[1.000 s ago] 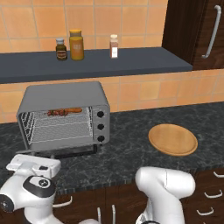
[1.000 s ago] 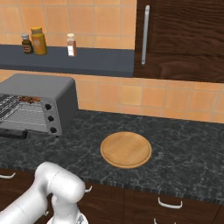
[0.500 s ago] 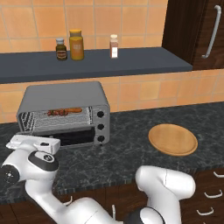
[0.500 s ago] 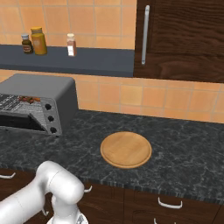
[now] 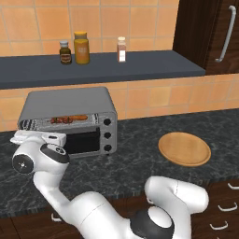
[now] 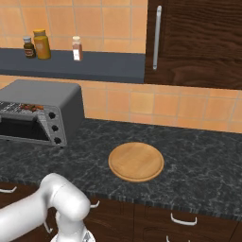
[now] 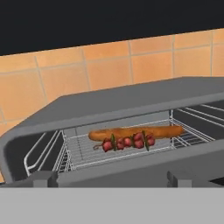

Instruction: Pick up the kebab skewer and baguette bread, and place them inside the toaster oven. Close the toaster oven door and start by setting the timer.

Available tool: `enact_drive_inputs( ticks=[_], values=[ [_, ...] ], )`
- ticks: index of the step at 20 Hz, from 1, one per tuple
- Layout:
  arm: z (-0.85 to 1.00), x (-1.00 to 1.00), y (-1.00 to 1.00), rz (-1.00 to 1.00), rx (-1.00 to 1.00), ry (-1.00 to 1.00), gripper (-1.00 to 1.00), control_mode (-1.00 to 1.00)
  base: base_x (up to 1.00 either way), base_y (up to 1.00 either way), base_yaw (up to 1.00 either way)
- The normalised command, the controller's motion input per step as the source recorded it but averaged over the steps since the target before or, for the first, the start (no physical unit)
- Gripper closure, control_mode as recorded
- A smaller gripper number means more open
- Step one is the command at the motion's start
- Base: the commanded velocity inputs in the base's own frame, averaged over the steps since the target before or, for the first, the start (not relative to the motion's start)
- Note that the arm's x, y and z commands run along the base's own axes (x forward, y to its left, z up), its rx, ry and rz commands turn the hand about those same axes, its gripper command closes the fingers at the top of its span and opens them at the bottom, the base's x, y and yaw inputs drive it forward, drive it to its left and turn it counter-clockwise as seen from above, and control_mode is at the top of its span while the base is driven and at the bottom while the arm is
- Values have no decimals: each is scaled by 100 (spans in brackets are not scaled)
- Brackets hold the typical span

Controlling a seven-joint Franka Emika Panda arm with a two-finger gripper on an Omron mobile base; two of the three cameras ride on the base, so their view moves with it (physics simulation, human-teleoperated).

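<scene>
— Where's the food relative to the oven (image 5: 70, 122)?

— Both pieces are inside it, on the wire rack (image 7: 87, 151). From my hand camera the baguette (image 7: 135, 132) lies with its long axis across the oven's width, parallel to the opening, tapered ends pointing at the side walls. The skewer (image 7: 127, 142) lies just in front of it, touching or nearly so, same orientation, its bare stick end toward the oven's left wall.

— And the door (image 5: 81, 140)?

— Nearly up; a gap at the oven's top still shows the food.

— Claw?

— My claw (image 5: 35, 137) sits at the oven's front left, jaws spread wide, holding nothing. The wooden plate (image 5: 184, 149) lies on the bench (image 6: 198, 165) well to the oven's right.
</scene>
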Motion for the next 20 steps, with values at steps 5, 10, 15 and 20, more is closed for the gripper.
enact_drive_inputs(
  ticks=[5, 10, 15, 20],
  values=[
    [10, 31, -11, 1, 0, 0, -100, -100, 0, 0, 0],
    [7, 21, -5, 0, 0, 0, -100, -100, 0, 0, 0],
    [8, 11, 0, 0, 0, 7, -100, -100, 0, 0, 0],
    [-12, 7, -5, 0, 0, 5, -100, -100, 0, 0, 0]
  ],
)
